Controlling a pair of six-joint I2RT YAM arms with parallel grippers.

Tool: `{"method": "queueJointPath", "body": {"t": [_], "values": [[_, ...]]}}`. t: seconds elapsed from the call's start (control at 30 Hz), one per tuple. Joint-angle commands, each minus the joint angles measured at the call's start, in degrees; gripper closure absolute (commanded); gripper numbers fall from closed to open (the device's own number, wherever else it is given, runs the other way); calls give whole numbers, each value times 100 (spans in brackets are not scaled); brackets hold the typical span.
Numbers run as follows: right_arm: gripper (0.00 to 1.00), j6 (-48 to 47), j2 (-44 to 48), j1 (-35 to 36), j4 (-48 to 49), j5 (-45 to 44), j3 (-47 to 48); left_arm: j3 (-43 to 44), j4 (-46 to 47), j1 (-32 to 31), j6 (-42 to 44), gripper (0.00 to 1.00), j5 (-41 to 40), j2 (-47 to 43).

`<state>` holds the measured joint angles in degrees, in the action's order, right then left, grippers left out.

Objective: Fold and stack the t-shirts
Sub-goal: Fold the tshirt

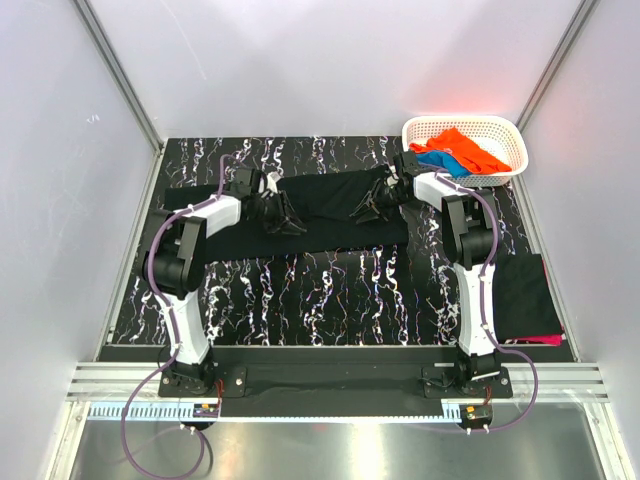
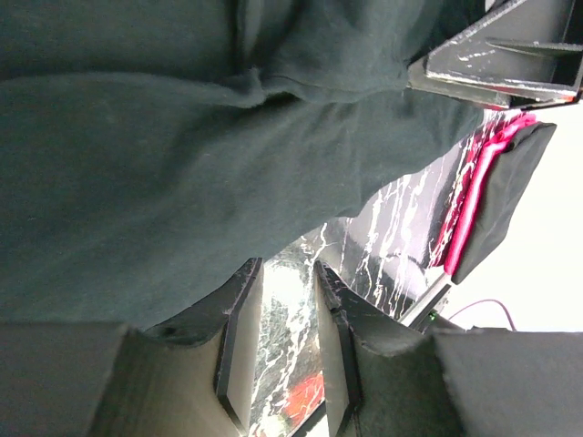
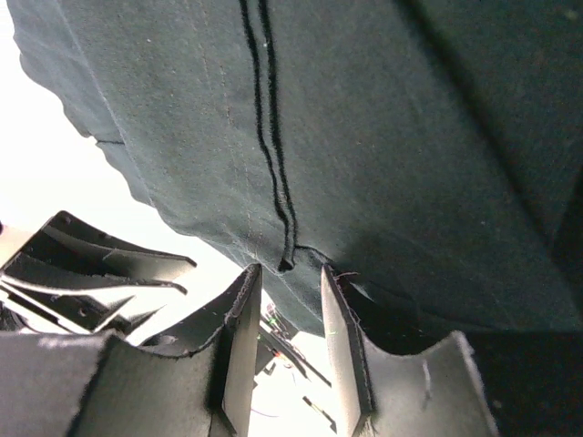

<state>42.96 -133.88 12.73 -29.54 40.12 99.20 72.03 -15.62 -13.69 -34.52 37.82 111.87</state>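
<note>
A large black t-shirt (image 1: pixel 320 205) lies spread lengthwise across the middle of the marbled table. My left gripper (image 1: pixel 280 218) is low over its left part. In the left wrist view that gripper (image 2: pixel 287 269) stands open, the cloth (image 2: pixel 164 164) ends at its fingertips, and bare table shows between the jaws. My right gripper (image 1: pixel 372 205) is at the shirt's right part. Its wrist view shows the gripper (image 3: pixel 290 271) open, with the stitched hem (image 3: pixel 282 259) hanging just at the tips. A folded black and magenta stack (image 1: pixel 527 298) lies at the right.
A white lattice basket (image 1: pixel 505 130) at the back right holds an orange t-shirt (image 1: pixel 455 148) and a blue one (image 1: pixel 445 163). Grey walls with metal rails enclose the table. The folded stack (image 2: pixel 506 182) shows its magenta edge in the left wrist view.
</note>
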Motion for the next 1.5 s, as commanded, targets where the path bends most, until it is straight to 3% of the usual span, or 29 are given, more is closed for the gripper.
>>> {"method": "queueJointPath", "body": {"t": [0.0, 0.27, 0.53, 0.97, 1.23, 1.4, 1.47], "values": [[60, 80, 241, 28, 168, 206, 117, 171, 68, 121, 51, 67, 146, -78], [62, 335, 135, 54, 299, 277, 47, 109, 41, 200, 69, 67, 173, -122], [70, 635, -120, 168, 519, 365, 74, 66, 24, 323, 104, 67, 182, -218], [63, 520, 345, 186, 502, -118, -550, -101, 24, 481, 174, 67, 208, -307], [64, 547, -59, 177, 511, -109, -147, -58, 15, 508, 156, 67, 260, -350], [71, 590, -217, 186, 502, -109, 187, -84, -29, 552, 183, 67, 269, -377], [81, 652, -252, 177, 511, -101, 275, -119, -38, 561, 192, 67, 269, -394]]}}
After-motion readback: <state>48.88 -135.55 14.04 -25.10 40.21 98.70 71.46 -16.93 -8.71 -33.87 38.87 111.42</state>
